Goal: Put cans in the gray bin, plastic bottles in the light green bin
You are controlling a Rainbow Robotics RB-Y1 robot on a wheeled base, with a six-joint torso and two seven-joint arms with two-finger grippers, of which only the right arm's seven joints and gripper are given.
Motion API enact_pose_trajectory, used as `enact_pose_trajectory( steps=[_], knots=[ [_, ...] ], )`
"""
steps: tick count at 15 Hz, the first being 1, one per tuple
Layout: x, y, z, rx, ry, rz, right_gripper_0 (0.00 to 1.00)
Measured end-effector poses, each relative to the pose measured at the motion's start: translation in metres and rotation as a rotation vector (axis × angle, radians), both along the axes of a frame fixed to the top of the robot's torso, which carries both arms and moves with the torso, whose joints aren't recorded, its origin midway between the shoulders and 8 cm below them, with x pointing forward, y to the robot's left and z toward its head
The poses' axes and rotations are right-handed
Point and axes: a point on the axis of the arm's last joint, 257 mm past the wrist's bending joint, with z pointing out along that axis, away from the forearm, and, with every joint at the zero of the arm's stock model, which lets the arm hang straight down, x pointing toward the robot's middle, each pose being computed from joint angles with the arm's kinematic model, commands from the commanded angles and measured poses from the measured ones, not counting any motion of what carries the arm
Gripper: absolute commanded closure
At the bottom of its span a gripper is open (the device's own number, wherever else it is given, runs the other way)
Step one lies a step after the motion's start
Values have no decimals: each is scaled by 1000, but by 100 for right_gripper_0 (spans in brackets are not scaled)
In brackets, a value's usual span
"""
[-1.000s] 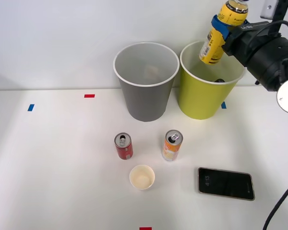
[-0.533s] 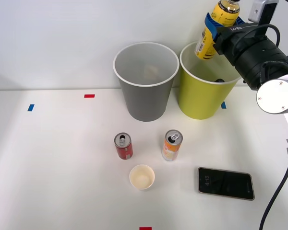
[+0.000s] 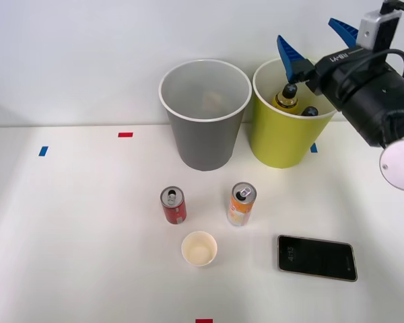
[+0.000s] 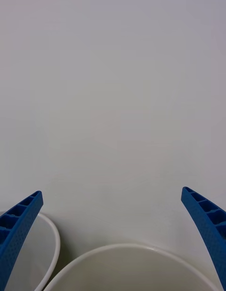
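Note:
My right gripper point(image 3: 315, 42) hangs open over the light green bin point(image 3: 276, 145), with nothing between its blue fingers point(image 4: 19, 225). A yellow-labelled plastic bottle point(image 3: 287, 97) with a black cap stands inside that bin. Beside it shows the dark cap of a second bottle point(image 3: 310, 111). The gray bin point(image 3: 202, 145) stands just left of the green one. On the table in front of the bins stand two cans, a short red can point(image 3: 174, 206) and an orange-and-white can point(image 3: 242, 204). In the wrist view the green bin's white rim point(image 4: 125, 246) curves below my gripper point(image 4: 112, 192).
A small cream paper cup point(image 3: 199, 248) sits just in front of the two cans. A black phone point(image 3: 316, 257) lies flat at the front right. Red and blue tape marks point(image 3: 125, 134) dot the white table. A white wall rises close behind the bins.
My gripper has opened and let go of the yellow-labelled bottle, which has dropped from above the rim into the light green bin. The arm has shifted slightly right.

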Motion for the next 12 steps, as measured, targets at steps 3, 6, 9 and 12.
enact_pose_trajectory(
  steps=[3,6,9,12],
  knots=[
    [-47,-11,-25,-11,22,8,0],
    [-92,-33,-48,31,34,-25,0],
    [-132,-64,-77,96,58,-106,0],
    [-163,-90,-109,186,110,-210,0]
  ],
)
